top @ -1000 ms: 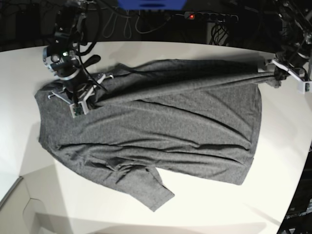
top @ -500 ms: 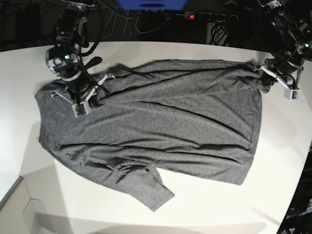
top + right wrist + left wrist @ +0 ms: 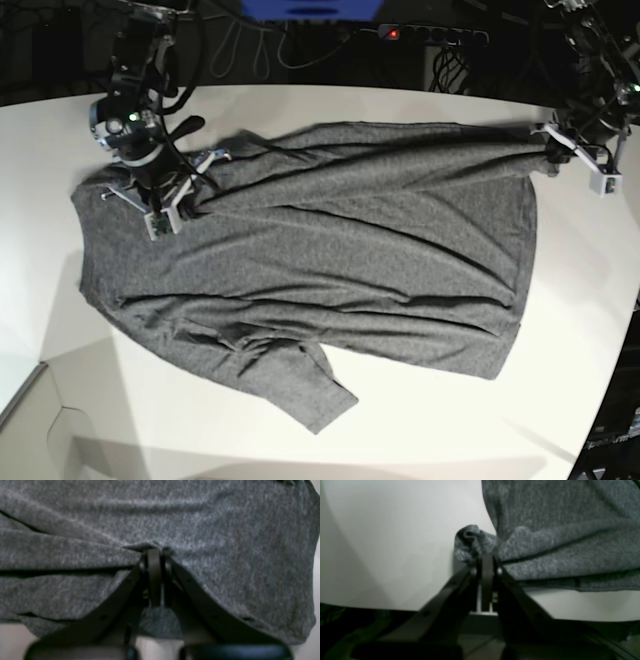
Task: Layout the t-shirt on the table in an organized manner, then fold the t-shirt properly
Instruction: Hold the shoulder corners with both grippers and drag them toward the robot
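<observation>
In the base view the right fingers (image 3: 185,205) are pinching a fold of the t-shirt (image 3: 330,270) near its left end, fabric hiding their tips. The shirt is lying spread across the white bench (image 3: 300,440), one sleeve jutting toward the near edge. At its far right corner the left fingers (image 3: 556,152) are clamping a bunched edge. A power strip (image 3: 425,34) is sitting behind in the dark.
</observation>
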Tool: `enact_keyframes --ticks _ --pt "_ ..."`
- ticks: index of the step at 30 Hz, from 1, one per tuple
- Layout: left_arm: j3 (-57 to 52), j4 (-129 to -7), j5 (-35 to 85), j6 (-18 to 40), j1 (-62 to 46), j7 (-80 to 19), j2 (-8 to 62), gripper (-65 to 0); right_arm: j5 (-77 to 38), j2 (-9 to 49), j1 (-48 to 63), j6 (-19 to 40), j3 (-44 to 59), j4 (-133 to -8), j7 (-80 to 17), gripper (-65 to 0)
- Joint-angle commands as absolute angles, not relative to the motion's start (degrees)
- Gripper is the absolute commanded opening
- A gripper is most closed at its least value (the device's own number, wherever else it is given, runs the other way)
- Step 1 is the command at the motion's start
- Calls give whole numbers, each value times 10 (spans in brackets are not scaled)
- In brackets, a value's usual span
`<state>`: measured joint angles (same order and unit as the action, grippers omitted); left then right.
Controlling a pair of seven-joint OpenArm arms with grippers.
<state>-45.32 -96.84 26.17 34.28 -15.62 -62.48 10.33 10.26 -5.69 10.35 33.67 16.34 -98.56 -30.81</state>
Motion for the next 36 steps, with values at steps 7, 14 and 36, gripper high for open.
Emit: enact_keyframes --ticks 7,14,36 --pt "-451 -971 269 339 -150 -614 110 -569 95 -57 100 340 163 -996 -294 -650" --pt "-455 -979 270 343 -156 -617 110 -336 95 -57 101 340 163 -998 -298 -650" --pt "-455 -976 269 344 -160 -611 67 -313 95 -57 101 340 205 -998 -298 -650"
